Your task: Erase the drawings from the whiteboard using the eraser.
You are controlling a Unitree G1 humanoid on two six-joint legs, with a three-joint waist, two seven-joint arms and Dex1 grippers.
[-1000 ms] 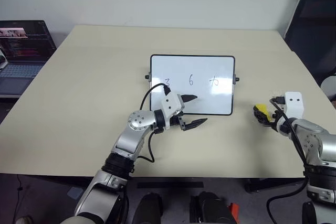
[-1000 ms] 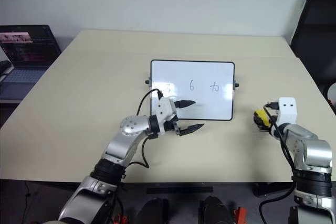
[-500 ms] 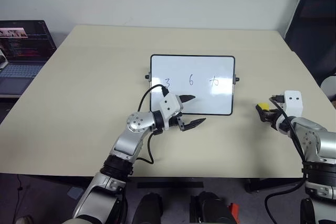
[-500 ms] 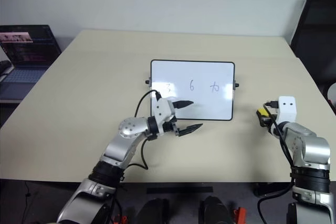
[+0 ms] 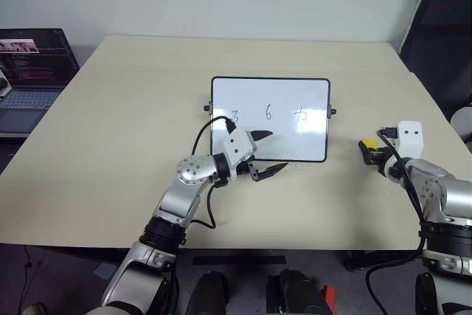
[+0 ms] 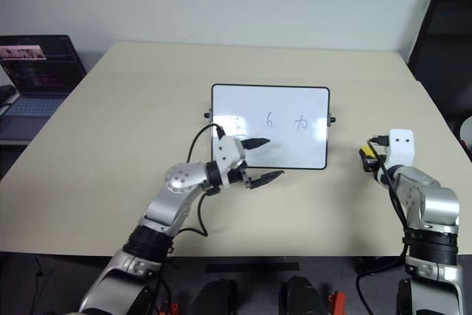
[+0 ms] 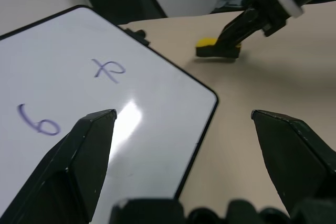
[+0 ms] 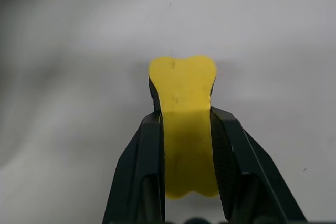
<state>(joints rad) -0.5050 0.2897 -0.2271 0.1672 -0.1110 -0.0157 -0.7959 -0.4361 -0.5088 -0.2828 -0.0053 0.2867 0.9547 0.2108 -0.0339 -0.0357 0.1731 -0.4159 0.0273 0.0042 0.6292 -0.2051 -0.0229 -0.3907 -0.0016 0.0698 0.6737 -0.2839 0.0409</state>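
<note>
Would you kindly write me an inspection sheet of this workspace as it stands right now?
Surface: beige table.
Job's things: whiteboard stands mid-table; drawings unerased; eraser pinched, off to the board's right.
Clutter: nothing seen.
Grippers: left gripper open over the board's near edge; right gripper shut on the eraser.
Cables: black cable loops at the left wrist.
Surroundings: laptop at left, black chair at right.

The whiteboard [image 5: 270, 119] reads "3", "6".
</note>
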